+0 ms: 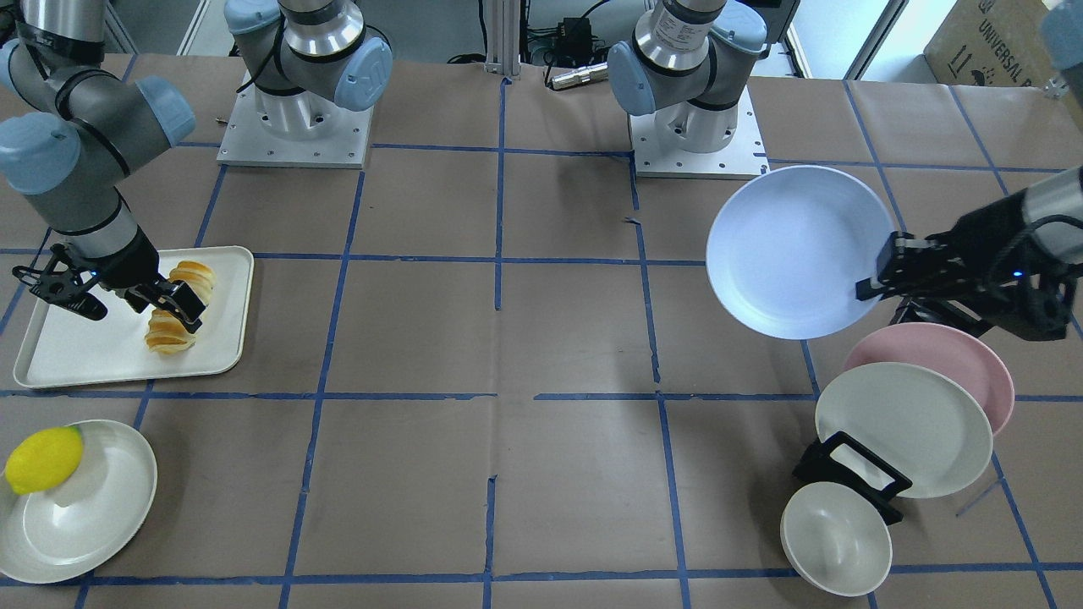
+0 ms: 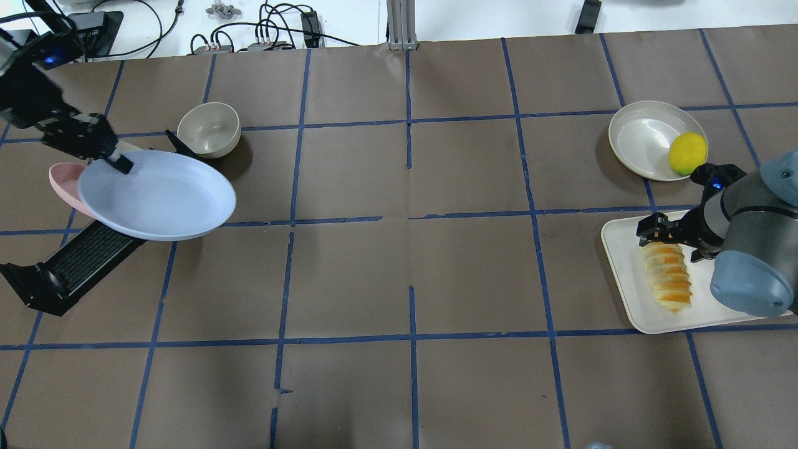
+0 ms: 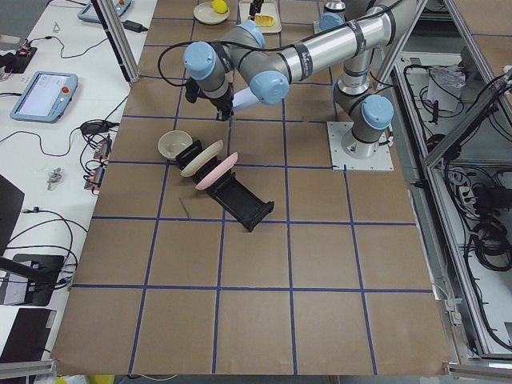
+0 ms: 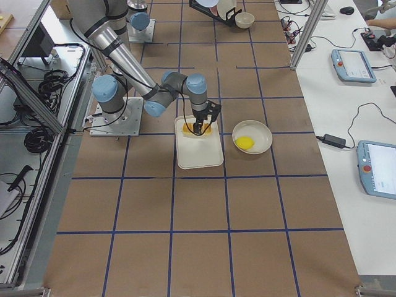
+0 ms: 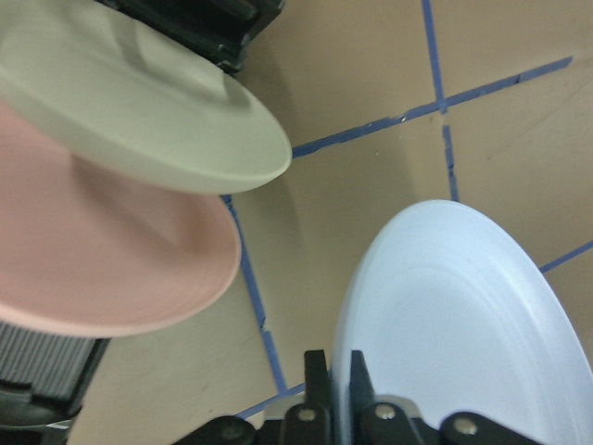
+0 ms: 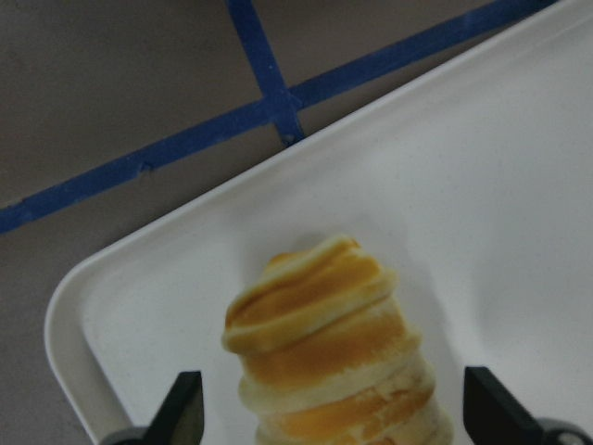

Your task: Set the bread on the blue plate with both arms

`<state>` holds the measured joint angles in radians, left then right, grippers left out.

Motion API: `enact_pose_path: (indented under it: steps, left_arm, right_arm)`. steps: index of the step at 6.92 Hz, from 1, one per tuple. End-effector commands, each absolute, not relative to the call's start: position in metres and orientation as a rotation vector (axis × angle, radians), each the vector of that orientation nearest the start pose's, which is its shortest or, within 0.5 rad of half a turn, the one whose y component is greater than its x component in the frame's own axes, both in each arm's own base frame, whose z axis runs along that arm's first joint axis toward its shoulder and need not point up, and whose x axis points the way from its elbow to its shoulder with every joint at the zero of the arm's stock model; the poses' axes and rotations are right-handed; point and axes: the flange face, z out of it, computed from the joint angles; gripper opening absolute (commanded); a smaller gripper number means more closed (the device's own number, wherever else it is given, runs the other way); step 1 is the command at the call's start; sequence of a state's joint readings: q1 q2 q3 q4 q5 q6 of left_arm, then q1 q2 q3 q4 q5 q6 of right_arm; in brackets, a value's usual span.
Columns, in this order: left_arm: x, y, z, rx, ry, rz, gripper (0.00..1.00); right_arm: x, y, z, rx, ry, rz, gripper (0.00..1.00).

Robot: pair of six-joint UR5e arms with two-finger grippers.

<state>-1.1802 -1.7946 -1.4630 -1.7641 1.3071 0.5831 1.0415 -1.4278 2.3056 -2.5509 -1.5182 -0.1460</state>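
The bread point(image 1: 167, 335), an orange and cream striped roll, lies on a white tray point(image 1: 76, 347) on the robot's right. My right gripper point(image 1: 175, 306) is open, low over the bread's end. In the right wrist view one finger stands on each side of the bread point(image 6: 324, 343), apart from it. It also shows in the overhead view point(image 2: 668, 277). My left gripper point(image 1: 876, 283) is shut on the rim of the blue plate point(image 1: 787, 254). It holds the plate tilted above the table, next to the plate rack. The left wrist view shows the fingers clamped on the plate's edge point(image 5: 445, 315).
A black rack point(image 2: 68, 265) holds a pink plate point(image 1: 956, 355) and a cream plate point(image 1: 905, 427). A cream bowl point(image 1: 833, 537) stands by it. A lemon point(image 1: 42, 459) lies on a cream plate point(image 1: 93, 516) near the tray.
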Motion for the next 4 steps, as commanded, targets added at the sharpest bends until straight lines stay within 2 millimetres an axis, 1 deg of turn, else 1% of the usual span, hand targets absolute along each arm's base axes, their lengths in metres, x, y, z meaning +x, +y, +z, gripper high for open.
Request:
enact_pose_path:
  steps: [1,2,3,4]
  left_arm:
    - [-0.083,-0.577,0.385,0.051,3.458,0.229,0.03]
    - [-0.14,-0.565,0.369,-0.067,3.437,0.176,0.03]
    - [-0.18,-0.554,0.348,-0.159,3.43,0.108,0.03]
    - [-0.208,-0.546,0.333,-0.283,3.424,0.016,0.03]
  right_arm:
    - [-0.083,-0.416,0.175,0.586,3.06,-0.127,0.98]
    - [-0.082,-0.415,0.174,0.588,3.057,-0.123,0.9]
    - [-0.083,-0.415,0.175,0.587,3.061,-0.126,0.7]
    - [-0.085,-0.418,0.182,0.586,3.071,-0.151,0.42]
